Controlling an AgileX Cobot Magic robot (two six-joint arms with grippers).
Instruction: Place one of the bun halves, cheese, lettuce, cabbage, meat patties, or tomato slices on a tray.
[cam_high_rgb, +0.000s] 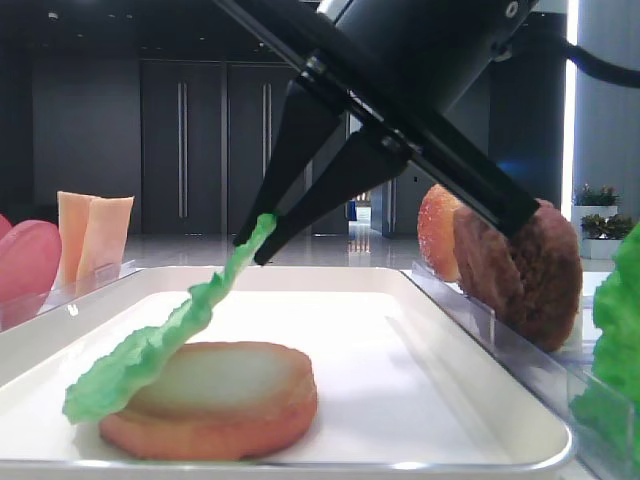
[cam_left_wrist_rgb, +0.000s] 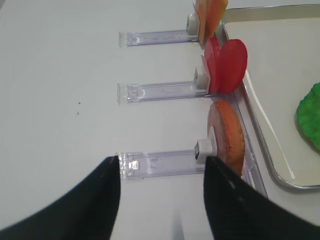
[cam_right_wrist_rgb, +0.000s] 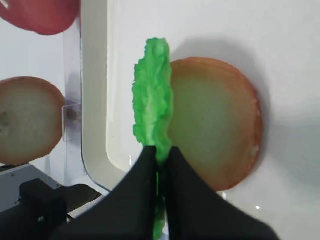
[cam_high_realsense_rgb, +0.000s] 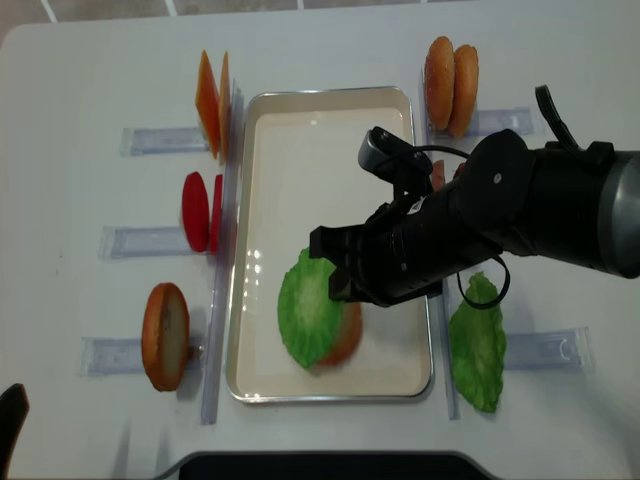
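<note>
Lettuce (cam_high_rgb: 150, 350) draped over the bun half (cam_high_rgb: 215, 400) in the tray (cam_high_rgb: 430, 400), its top edge pinched tight in the right hand (cam_high_rgb: 258, 240). Risk: let go off-centre and the floppy leaf slides onto the liner. Left hand (cam_left_wrist_rgb: 162, 200) open over the bench (cam_left_wrist_rgb: 60, 100).

Bright-green ruffled lettuce (cam_high_rgb: 160, 345), hanging slanted, lower edge draped over a golden-brown bun half (cam_high_rgb: 215, 400) lying flat, pale face up, on the white tray (cam_high_rgb: 400, 350). Upper tip pinched in the right hand (cam_high_rgb: 255, 245). Cheese (cam_high_realsense_rgb: 212, 100), tomato slices (cam_high_realsense_rgb: 198, 212) upright in racks beside the tray.
</note>
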